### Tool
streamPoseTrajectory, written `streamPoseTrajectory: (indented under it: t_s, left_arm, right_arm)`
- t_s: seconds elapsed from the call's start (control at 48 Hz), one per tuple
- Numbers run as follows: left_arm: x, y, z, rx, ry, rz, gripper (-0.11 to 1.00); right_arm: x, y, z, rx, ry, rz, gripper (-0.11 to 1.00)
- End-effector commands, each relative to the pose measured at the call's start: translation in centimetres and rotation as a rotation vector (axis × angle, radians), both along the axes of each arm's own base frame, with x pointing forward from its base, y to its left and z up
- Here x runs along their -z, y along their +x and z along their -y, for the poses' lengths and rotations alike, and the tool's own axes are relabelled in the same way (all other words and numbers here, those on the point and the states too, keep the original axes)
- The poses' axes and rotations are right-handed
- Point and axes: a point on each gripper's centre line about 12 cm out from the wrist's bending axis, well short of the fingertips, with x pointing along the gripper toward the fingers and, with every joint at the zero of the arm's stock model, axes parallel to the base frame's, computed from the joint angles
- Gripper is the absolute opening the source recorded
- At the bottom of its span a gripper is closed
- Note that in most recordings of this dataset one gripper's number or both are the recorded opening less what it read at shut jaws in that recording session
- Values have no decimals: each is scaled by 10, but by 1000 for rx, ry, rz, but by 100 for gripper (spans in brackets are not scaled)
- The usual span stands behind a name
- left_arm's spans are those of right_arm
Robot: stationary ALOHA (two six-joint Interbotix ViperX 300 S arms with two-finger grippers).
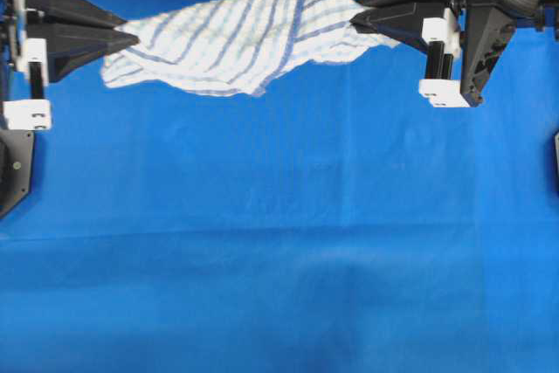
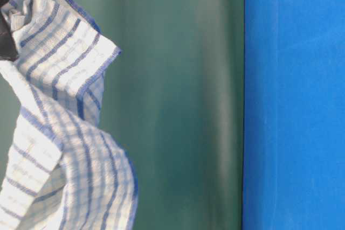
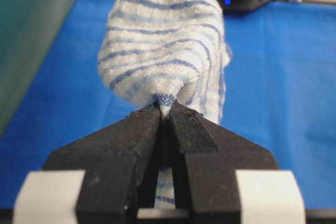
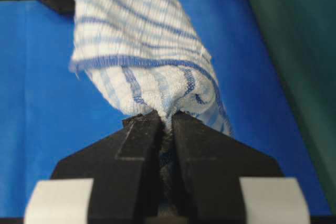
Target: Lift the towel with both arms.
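Thin white soft towel with blue-grey check stripes (image 1: 236, 41) hangs slung above blue-covered surface (image 1: 279, 242), each end pinched by clenched left hand (image 1: 135, 38) and right hand (image 1: 354, 17); raise both evenly, holding spacing.

free: blue table cover (image 1: 288, 259) bare | obstacle: towel (image 1: 236, 41) spanning above

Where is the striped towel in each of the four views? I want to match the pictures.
Overhead: the towel spans the upper middle, strung between both pincers.
Table-level: it fills the left edge, hanging in folds.
Left wrist: upper centre, bunched, pinched by the shut left pincer.
Right wrist: upper centre, pinched by the shut right pincer.
Shared landmark: the blue table cover, seen in every view.
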Motion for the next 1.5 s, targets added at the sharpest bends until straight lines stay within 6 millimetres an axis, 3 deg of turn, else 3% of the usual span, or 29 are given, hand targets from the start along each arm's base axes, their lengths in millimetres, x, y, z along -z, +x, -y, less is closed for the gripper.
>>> streamPoseTrajectory:
  t_s: [0.0,0.104,0.209,0.417,0.48,0.688,0.813,1.209,1.48]
  left_arm:
    - [-12,1,-1,-3,9,30,2]
    - [-12,2,-1,-3,10,37,5]
    - [-15,-1,-1,-4,11,57,27]
    - [-17,-4,0,-4,15,64,85]
    - [-17,-5,0,-5,14,61,93]
    - [-13,-2,-1,-4,8,48,92]
    - [-1,4,1,5,2,12,93]
    - [82,38,4,32,-24,-176,93]
    - [138,51,2,29,-26,-213,93]
  right_arm:
    - [-15,-3,0,0,-11,43,7]
    - [-15,-3,0,0,-9,45,7]
    - [-16,-3,0,0,-9,53,9]
    - [-15,-3,0,-1,-16,50,65]
    - [-16,-3,1,2,-21,50,68]
    - [-9,-4,1,7,-8,21,64]
    - [7,-5,-1,4,4,-17,64]
    - [82,-2,-12,-20,72,-136,64]
    - [142,1,-14,-26,106,-190,64]
